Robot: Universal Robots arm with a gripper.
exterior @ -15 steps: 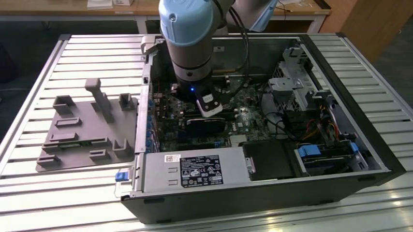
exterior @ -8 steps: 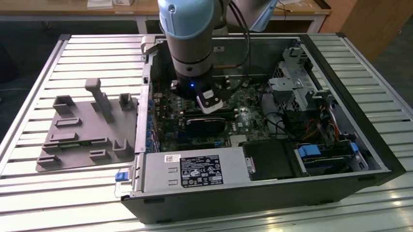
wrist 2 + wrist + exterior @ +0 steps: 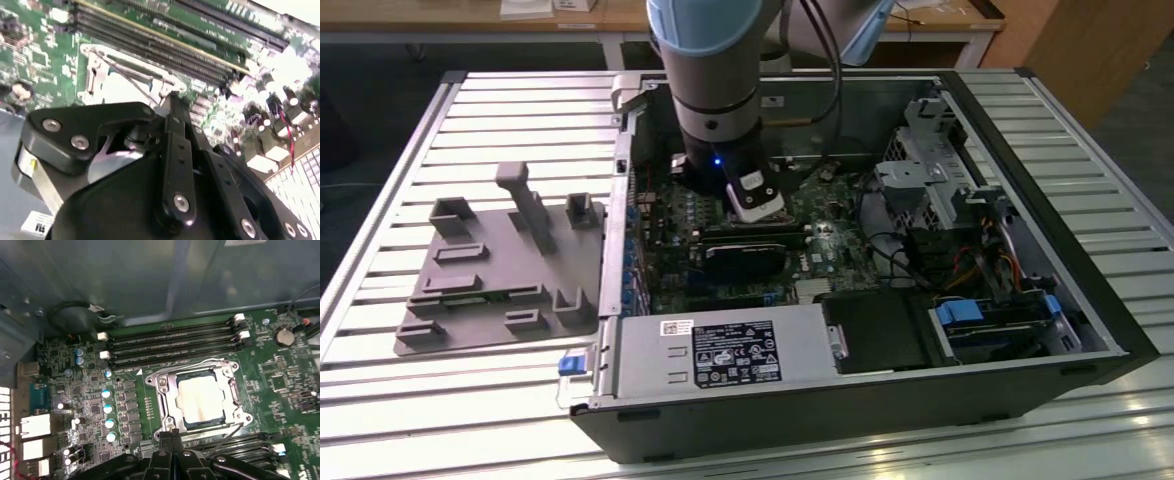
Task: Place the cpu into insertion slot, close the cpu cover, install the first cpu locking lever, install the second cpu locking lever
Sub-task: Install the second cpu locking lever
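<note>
my gripper point(image 3: 172, 436) hangs pinched together, holding nothing, just beside the insertion slot point(image 3: 165, 405) — the cpu point(image 3: 201, 399) sits inside, the cpu cover point(image 3: 235, 399) down around it.

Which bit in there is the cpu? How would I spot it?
Look inside the open computer case at the green motherboard. Just below the long black memory slots sits a silvery metal frame; the cpu is the pale, plain square in its middle.

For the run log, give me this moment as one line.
gripper: shut, empty, beside socket | cpu: seated in insertion slot | cpu cover: closed | levers: state unclear
</note>
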